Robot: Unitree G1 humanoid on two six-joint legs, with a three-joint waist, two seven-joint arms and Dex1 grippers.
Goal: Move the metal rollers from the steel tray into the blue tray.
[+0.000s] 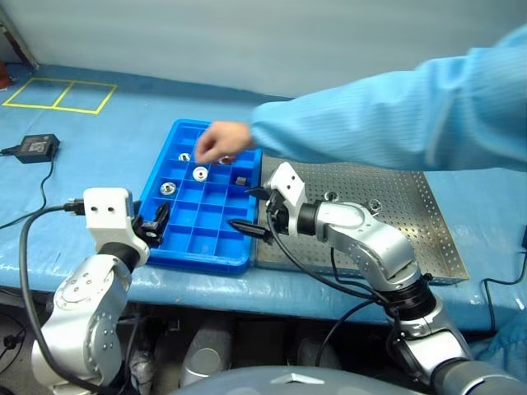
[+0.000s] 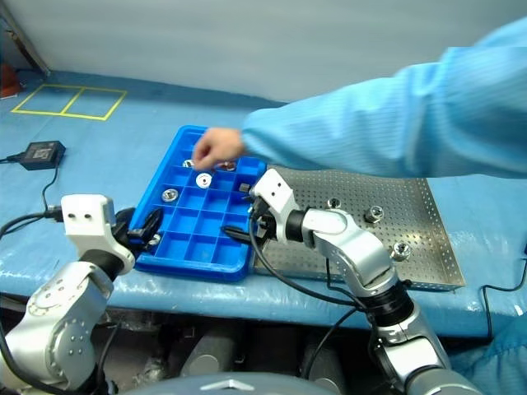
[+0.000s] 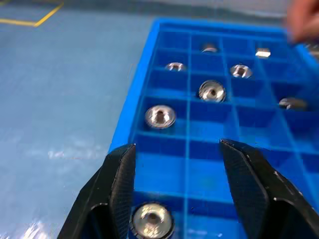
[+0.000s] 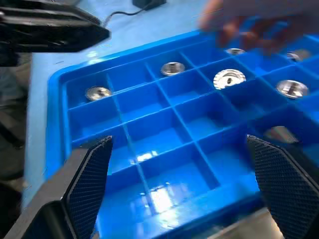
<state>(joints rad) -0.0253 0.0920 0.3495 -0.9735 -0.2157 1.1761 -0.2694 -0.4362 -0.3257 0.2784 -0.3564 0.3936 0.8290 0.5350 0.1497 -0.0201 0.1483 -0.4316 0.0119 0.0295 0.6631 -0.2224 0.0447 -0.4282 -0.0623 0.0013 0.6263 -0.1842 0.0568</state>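
Head camera first: the blue tray (image 1: 202, 197) sits on the blue-covered tabletop with the steel tray (image 1: 428, 226) touching its right side. A few metal rollers (image 2: 373, 214) are left on the steel tray around its middle and toward its right side, and several already sit in compartments at the blue tray's far end. The left gripper (image 1: 154, 224) hangs at the blue tray's near left edge. The right gripper (image 1: 254, 210) hovers over the seam between the trays, spread wide and empty. A person's hand (image 1: 221, 141) and blue sleeve (image 1: 395, 115) reach across to the blue tray's far end (that's the real obstacle).

Left wrist: its fingers (image 3: 117, 189) stand apart with nothing between them; a roller (image 3: 151, 219) lies in the near corner compartment just below.

Right wrist: fingers (image 4: 89, 181) wide apart over empty near compartments.

I'd say the left arm should lift straight up clear of the dividers, and the right should turn back for a roller while steering clear of that sleeve. A black power adapter (image 1: 35, 146) lies by the table's left edge, well apart.
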